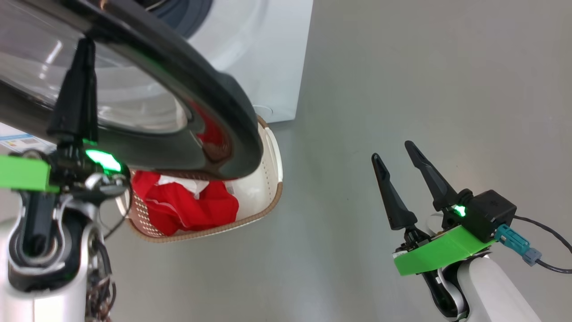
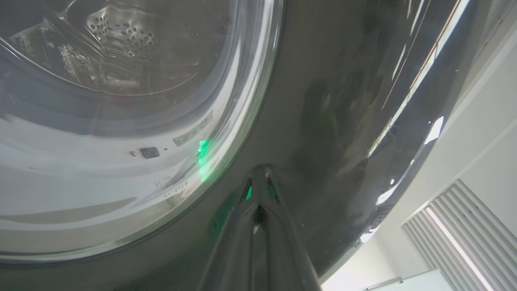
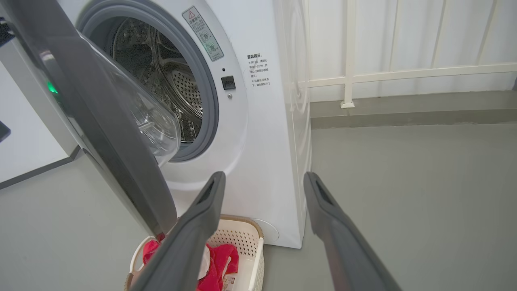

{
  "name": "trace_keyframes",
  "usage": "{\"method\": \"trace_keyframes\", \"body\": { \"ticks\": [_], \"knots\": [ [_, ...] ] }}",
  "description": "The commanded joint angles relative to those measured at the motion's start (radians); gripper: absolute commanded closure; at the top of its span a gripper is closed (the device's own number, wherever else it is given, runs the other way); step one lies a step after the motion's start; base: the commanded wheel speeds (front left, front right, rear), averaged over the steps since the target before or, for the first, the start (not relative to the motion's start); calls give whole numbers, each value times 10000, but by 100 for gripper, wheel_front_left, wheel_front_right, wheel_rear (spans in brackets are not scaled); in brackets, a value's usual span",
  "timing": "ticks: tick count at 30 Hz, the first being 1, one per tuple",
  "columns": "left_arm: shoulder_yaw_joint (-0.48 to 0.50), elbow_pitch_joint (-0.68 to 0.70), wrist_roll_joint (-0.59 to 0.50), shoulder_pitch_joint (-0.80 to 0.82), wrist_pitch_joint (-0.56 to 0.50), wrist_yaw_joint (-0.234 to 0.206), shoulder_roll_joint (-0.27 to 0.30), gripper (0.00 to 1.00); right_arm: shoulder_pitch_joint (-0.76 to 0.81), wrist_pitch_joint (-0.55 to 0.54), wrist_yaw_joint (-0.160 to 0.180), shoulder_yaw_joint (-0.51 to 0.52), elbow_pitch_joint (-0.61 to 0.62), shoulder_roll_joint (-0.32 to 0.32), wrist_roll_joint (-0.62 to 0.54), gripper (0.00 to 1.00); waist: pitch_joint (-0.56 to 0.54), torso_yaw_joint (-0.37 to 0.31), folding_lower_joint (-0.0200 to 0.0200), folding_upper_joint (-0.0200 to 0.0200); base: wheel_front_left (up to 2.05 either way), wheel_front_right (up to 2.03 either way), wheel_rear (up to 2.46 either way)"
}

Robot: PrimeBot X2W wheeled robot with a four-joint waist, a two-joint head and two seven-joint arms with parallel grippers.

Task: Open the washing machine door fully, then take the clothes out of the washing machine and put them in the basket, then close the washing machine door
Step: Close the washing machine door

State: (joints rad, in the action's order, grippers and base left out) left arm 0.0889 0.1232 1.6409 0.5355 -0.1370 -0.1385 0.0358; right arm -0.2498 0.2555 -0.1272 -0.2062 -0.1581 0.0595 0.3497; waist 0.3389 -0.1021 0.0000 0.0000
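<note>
Bright even daylight, soft shadows; white glare streaks and green LED reflection on the glossy washing machine door (image 2: 343,101) in left wrist view, near parts blurred, wide-angle edges bent.

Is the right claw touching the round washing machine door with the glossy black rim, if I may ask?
Apart. The head view shows bare grey floor between the right claw and the glossy black door rim.

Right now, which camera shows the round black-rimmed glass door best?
Right wrist view: the round black-rimmed glass door shows side-on, swung open. Head and left wrist views show close-up rim and glass.
</note>
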Motion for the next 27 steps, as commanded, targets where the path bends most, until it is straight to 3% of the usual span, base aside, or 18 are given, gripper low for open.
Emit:
{"method": "trace_keyframes", "body": {
  "ticks": [1, 27],
  "knots": [
    [186, 113, -172, 421, 88, 182, 245, 100, -167, 63, -35, -184, 291, -51, -69, 0, 169, -107, 0, 0, 0, 0, 0],
    [-77, -2345, -1064, 3450, 780, 987, 547, 100, -424, 63, -35, -188, 368, -88, -20, 0, 948, -870, 0, 0, 0, 0, 0]
  ]
}}
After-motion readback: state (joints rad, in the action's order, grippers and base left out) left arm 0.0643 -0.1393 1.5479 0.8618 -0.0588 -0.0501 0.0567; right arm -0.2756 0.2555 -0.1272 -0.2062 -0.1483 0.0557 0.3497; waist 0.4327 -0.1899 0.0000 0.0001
